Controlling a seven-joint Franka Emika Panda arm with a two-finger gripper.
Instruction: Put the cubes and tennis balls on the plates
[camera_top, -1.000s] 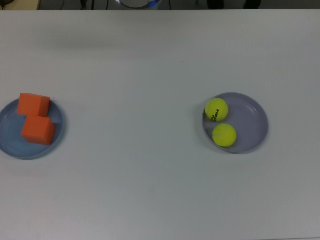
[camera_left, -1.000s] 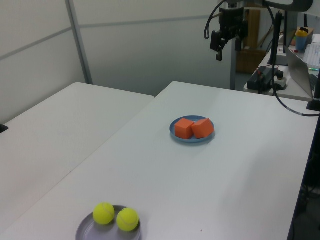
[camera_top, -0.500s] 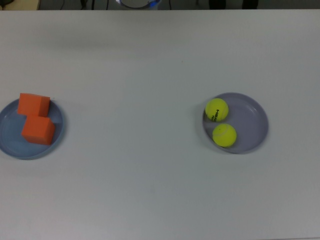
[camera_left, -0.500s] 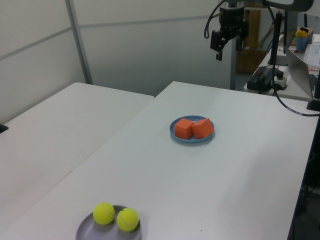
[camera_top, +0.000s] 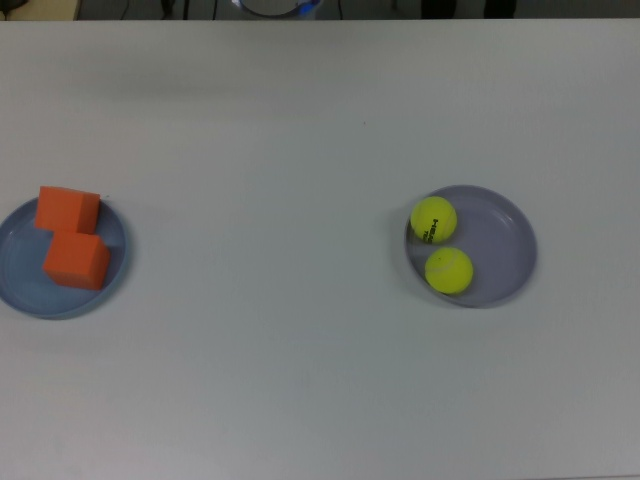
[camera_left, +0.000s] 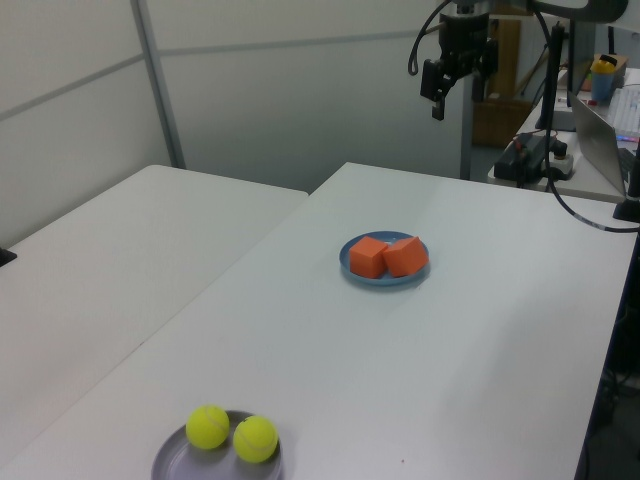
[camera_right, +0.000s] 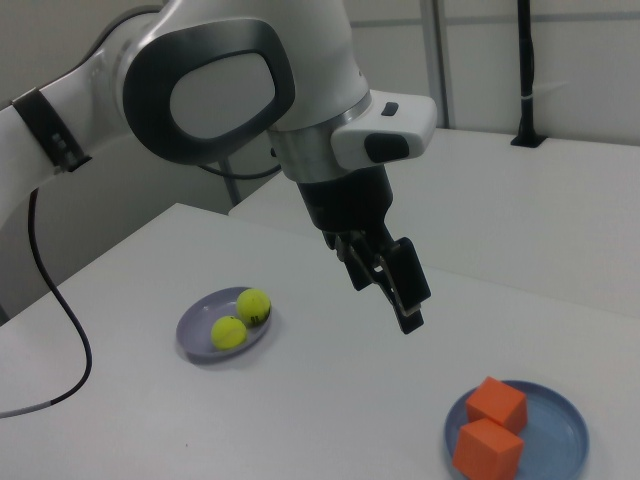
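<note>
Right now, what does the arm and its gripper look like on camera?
The arm is glossy white with rounded shells and a dark grey oval ring around one joint cover. A black wrist section leads to the black gripper with slim dark fingers. A black cable trails from a black band on the arm.

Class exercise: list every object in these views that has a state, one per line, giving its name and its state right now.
Cubes: both resting on the blue plate, touching each other.
Tennis balls: both resting on the lavender plate, slightly apart.
Blue plate: flat on the table, loaded.
Lavender plate: flat on the table, loaded.
Gripper: raised above the table, holding nothing.
</note>
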